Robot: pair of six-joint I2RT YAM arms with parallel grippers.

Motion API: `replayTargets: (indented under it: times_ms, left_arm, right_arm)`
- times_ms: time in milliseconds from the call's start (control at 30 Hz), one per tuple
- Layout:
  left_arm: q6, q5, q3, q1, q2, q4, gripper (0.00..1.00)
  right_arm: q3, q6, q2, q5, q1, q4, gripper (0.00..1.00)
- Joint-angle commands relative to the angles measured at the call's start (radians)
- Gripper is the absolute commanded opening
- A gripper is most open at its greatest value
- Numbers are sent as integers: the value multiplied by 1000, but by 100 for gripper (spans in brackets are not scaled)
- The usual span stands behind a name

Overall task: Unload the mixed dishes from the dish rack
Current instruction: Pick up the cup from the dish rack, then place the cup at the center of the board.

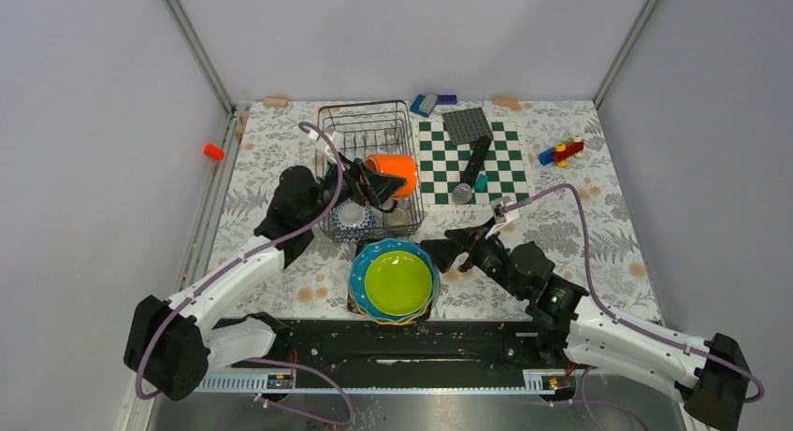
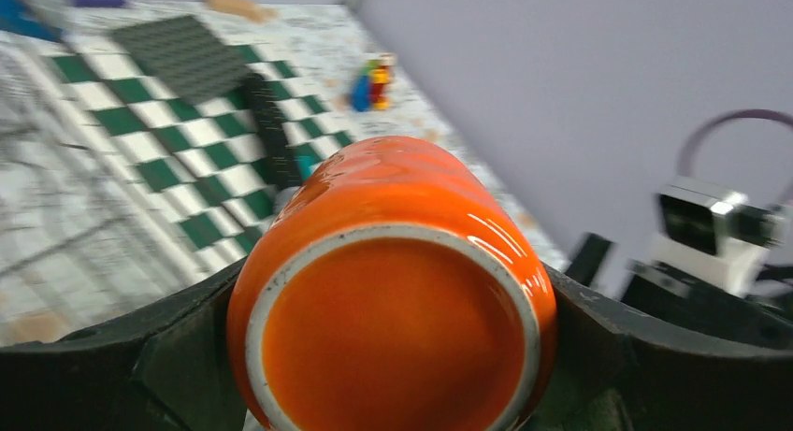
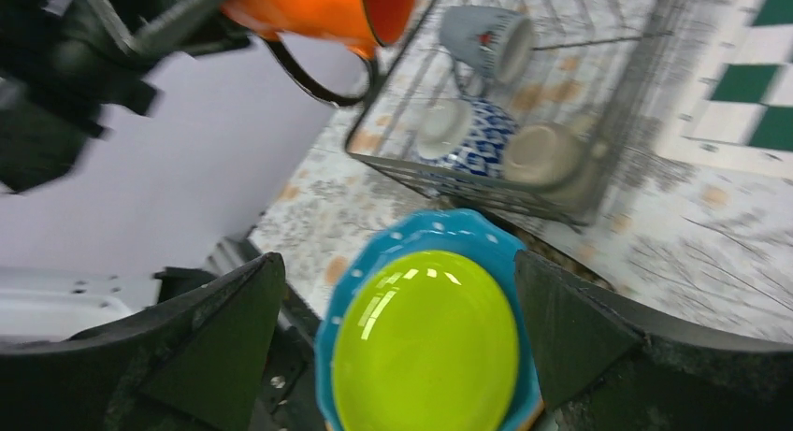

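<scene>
- The left fingers (image 2: 140,366) grip the orange mug (image 2: 393,291) from both sides, its base facing the wrist camera.
- In the top view the mug (image 1: 393,172) is tipped on its side over the right part of the dish rack (image 1: 367,122), with its mouth towards the checkerboard mat (image 1: 510,174).
- From the right wrist the mug's dark handle hangs below it, above the rack's near corner.
- In the rack's near end sit a blue patterned bowl (image 3: 486,141) with a small cup (image 3: 441,127) beside it, another pale cup (image 3: 540,153) and a grey cup (image 3: 486,38) on its side.
- A lime green plate (image 1: 398,283) lies on a blue dotted plate (image 1: 369,253), stacked on the tabletop (image 1: 598,225) just in front of the rack.
- The right fingers (image 3: 215,347) are spread wide and hold nothing, high above the stack's right edge.
</scene>
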Motion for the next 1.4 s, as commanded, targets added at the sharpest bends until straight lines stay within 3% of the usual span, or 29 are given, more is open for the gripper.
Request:
replayTargets:
  times_ms: [0, 333, 567, 800, 1033, 1267, 1367]
  left_arm:
    - [-322, 198, -108, -5, -59, 577, 25]
    - [-629, 243, -240, -62, -29, 1066, 26]
    - [-640, 226, -235, -104, -24, 1078, 27]
    - [-639, 226, -202, -113, 2, 1073, 26]
    - [-649, 241, -195, -130, 27, 1090, 26]
    - [-645, 234, -213, -179, 33, 1098, 30]
    - [-643, 236, -212, -182, 37, 1098, 34]
  right_arm:
    - [7, -4, 66, -177, 4, 294, 99]
    - [27, 15, 199, -214, 4, 483, 97]
    - [28, 27, 241, -284, 4, 687, 95]
    - [96, 37, 286, -459, 3, 693, 93]
    - [89, 13, 271, -432, 4, 731, 91]
    - [119, 4, 292, -430, 4, 744, 64]
    - [122, 11, 293, -435, 4, 733, 44]
